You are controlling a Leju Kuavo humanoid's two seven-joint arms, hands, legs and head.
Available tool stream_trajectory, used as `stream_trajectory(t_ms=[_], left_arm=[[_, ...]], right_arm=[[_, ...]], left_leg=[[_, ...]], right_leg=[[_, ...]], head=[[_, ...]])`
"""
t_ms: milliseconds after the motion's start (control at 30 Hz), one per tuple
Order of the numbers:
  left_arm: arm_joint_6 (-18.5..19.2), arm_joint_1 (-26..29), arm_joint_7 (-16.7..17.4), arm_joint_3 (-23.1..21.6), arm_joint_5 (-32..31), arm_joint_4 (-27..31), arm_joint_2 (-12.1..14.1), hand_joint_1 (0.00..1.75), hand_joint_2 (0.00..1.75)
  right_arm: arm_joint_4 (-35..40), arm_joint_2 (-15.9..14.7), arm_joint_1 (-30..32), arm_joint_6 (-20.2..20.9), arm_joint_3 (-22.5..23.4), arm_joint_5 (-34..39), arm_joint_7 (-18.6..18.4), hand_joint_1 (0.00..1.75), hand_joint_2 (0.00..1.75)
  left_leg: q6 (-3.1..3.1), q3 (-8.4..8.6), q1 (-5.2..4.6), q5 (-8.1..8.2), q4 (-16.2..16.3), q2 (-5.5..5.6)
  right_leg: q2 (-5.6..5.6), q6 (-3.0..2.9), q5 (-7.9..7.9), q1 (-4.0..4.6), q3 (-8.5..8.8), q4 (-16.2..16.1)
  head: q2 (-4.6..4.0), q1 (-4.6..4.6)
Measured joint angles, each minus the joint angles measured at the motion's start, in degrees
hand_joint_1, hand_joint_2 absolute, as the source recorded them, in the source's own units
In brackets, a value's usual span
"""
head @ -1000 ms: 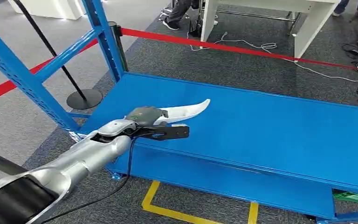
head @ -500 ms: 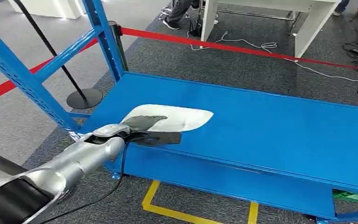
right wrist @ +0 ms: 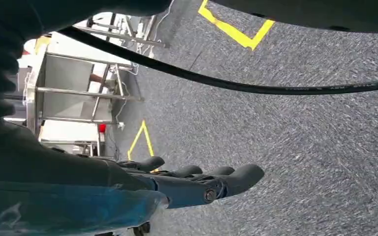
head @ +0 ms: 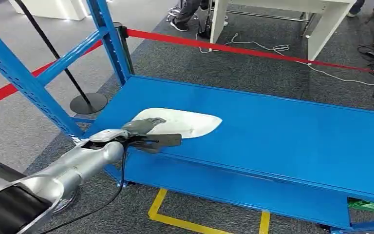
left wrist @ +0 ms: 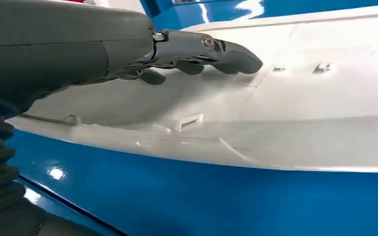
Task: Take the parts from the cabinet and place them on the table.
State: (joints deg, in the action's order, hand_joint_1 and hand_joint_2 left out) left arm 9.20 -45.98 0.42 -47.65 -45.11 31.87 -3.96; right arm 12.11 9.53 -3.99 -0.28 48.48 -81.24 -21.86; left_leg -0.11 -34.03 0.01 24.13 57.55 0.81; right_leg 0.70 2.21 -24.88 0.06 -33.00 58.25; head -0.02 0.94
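A white curved shell part (head: 185,122) lies flat on the blue table (head: 282,141), near its left front corner. My left hand (head: 148,135) is at the part's near-left end with its fingers stretched out and apart. The grey fingers reach over the part's edge and the dark wrist camera mount runs along the table's front edge. In the left wrist view the fingers (left wrist: 202,51) hover just over the part (left wrist: 285,98), gripping nothing. My right hand (right wrist: 197,184) hangs over the grey carpet, fingers extended, holding nothing.
A blue rack upright (head: 109,39) stands at the table's back left corner. Red barrier tape (head: 243,50) and a stanchion base (head: 87,103) lie behind. A white table (head: 321,19), loose cables (head: 272,48) and a person's legs (head: 187,12) are farther back. Yellow floor tape (head: 175,222) runs below.
The part, tilted up in my left hand a second ago, now lies flat on the table. My left hand has let go and drawn back a little toward the front left.
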Motion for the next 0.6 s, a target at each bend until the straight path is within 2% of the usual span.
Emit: stream_trajectory(t_ms=[600], left_arm=[[-0.77, -0.52, -0.26, 0.30, 0.07, -0.11, 0.72, 1.75, 1.75]], right_arm=[[0.00, 0.00, 0.00, 0.09, 0.00, -0.13, 0.33, 0.00, 1.75]], left_leg=[[0.01, 0.00, 0.00, -0.02, 0.00, 0.00]], right_leg=[[0.01, -0.01, 0.01, 0.00, -0.01, 0.01]], head=[[0.00, 0.00]])
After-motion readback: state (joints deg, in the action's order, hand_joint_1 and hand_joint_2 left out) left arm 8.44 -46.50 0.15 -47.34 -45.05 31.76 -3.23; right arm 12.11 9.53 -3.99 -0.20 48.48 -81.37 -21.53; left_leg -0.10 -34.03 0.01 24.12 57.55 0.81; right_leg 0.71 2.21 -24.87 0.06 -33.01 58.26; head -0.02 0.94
